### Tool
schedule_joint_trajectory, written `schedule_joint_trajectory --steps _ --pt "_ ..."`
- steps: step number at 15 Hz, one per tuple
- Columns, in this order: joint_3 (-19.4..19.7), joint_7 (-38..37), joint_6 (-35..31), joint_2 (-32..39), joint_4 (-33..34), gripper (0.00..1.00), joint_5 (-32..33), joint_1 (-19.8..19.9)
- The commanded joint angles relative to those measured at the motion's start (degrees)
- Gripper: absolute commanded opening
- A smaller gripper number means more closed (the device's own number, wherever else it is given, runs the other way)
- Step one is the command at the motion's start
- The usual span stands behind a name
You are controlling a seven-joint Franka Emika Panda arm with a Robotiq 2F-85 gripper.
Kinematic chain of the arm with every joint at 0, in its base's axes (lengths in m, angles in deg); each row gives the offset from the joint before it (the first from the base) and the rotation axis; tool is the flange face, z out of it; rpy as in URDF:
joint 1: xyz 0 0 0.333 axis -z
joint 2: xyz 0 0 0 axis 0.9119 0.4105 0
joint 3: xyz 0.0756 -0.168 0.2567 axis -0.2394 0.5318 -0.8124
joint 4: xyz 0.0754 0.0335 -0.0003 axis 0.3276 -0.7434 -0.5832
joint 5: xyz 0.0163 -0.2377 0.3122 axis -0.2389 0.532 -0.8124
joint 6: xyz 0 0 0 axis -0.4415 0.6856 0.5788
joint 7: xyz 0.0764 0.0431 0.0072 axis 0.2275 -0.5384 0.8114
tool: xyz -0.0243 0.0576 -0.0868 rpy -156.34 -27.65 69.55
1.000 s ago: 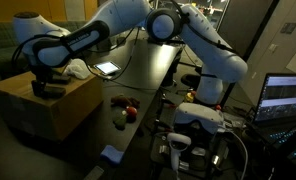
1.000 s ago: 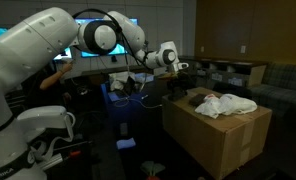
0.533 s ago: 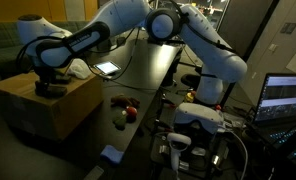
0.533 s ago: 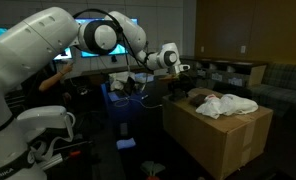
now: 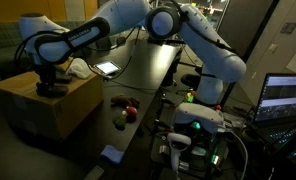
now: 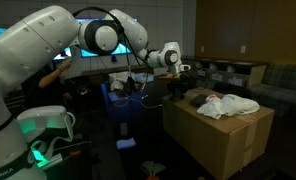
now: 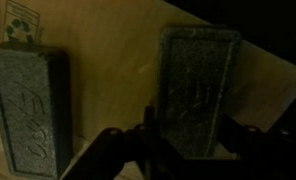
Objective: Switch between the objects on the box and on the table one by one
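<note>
My gripper point(image 7: 189, 140) is down on top of the tan cardboard box point(image 5: 50, 108) point(image 6: 220, 138). In the wrist view its two fingers press against the long sides of a dark rectangular block point(image 7: 198, 80) lying on the cardboard. A second dark block point(image 7: 28, 110) lies apart to the left. In an exterior view the gripper point(image 5: 50, 88) stands at the box's near part, with the white cloth point(image 5: 78, 68) point(image 6: 230, 104) behind it. A red roundish piece point(image 5: 131, 112) and a brownish piece point(image 5: 118, 119) lie on the black table point(image 5: 156, 72).
A tablet with a bright screen point(image 5: 107, 68) lies on the table past the box. A green recycling mark point(image 7: 21, 24) is printed on the cardboard. A laptop point(image 5: 286, 98) glows beside the robot base. A green sofa point(image 5: 3, 50) stands behind the box.
The jaws have drawn in against the sides of the dark block. The arm has hardly moved.
</note>
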State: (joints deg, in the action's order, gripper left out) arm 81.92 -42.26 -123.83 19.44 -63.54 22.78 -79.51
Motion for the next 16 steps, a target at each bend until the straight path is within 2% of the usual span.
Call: schedule_joint_trajectory --steps 1,9,16 --pt "-2.00 3.27 2.84 -2.42 -1.74 0.34 -1.52 1.48" --pt "-4.19 2.70 5.96 -7.72 -5.46 0.32 -0.89 1.03" --pt "-7.03 -0.20 2.80 -17.92 -19.75 0.32 -1.45 1.48"
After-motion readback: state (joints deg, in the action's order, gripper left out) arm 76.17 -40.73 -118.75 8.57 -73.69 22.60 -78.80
